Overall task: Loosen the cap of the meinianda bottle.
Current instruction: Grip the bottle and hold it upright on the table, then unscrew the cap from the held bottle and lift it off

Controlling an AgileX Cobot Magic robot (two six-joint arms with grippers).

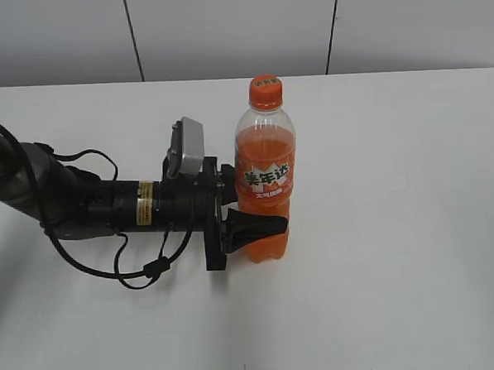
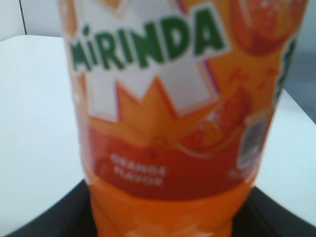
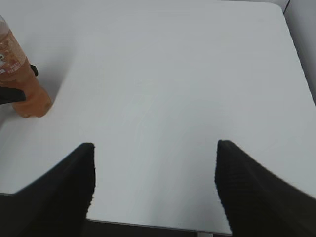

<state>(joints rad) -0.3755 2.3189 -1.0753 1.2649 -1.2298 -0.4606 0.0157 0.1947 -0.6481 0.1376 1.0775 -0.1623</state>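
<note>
The meinianda bottle [image 1: 264, 151] stands upright on the white table [image 1: 398, 227], holding orange drink and wearing an orange label. Its orange cap [image 1: 266, 91] sits on the neck with nothing touching it. My left gripper [image 1: 273, 213] reaches in from the left, lying low, and is shut on the bottle's lower body; one black finger [image 1: 257, 227] crosses in front. In the left wrist view the bottle [image 2: 168, 123] fills the frame between the black fingers [image 2: 44, 217]. My right gripper [image 3: 154, 168] hangs open over bare table, far right of the bottle [image 3: 24, 89].
The left arm and its cables [image 1: 91, 210] lie across the left of the table. The table's near edge [image 3: 148, 224] runs just under the right gripper's fingertips. A grey panelled wall [image 1: 222, 29] stands behind.
</note>
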